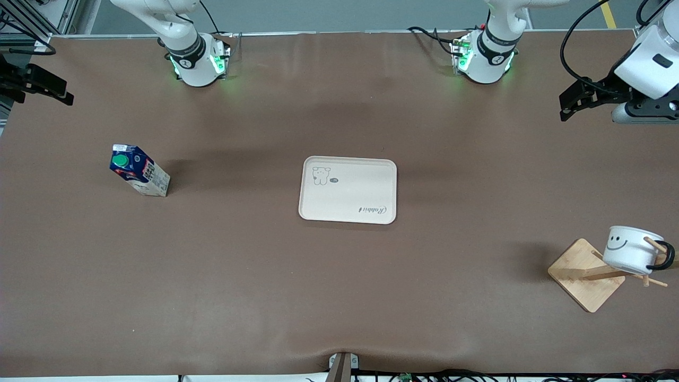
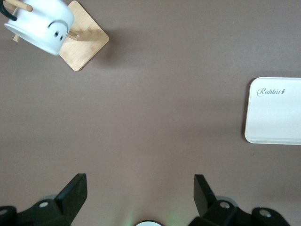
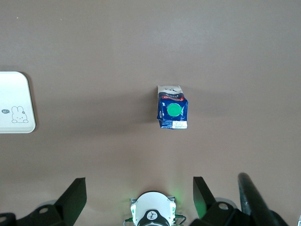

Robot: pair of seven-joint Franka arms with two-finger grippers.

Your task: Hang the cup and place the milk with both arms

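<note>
We see a wide brown worktop (image 1: 339, 297) with the two arm bases glowing green along its far edge.

The left gripper (image 2: 140, 194) hangs high over the worktop at the left arm's end, and in the left wrist view its jaws stand wide apart with nothing between them. In the front view we find it at the edge of the picture (image 1: 575, 101), pointing toward the middle of the worktop. Out from it, nearer to the front camera at that same end, stands a wooden rack (image 1: 586, 275) on a square base. The cup (image 1: 631, 249) hangs on one of its pegs by the black handle, tilted, its drawn smile turned toward the middle of the worktop. The left wrist view shows the same cup (image 2: 40, 23) on its peg above the rack (image 2: 84, 47).

The right gripper (image 3: 140, 194) hangs over the right arm's end of the worktop; in the right wrist view its jaws are likewise wide, holding nothing. Under it we see the milk (image 3: 172, 113), standing upright and alone on the worktop, green cap up. In the front view the milk (image 1: 139, 170) stands well apart from the white tray (image 1: 347, 209), which lies flat at the middle of the worktop, bare apart from its small printed bunny and lettering.
</note>
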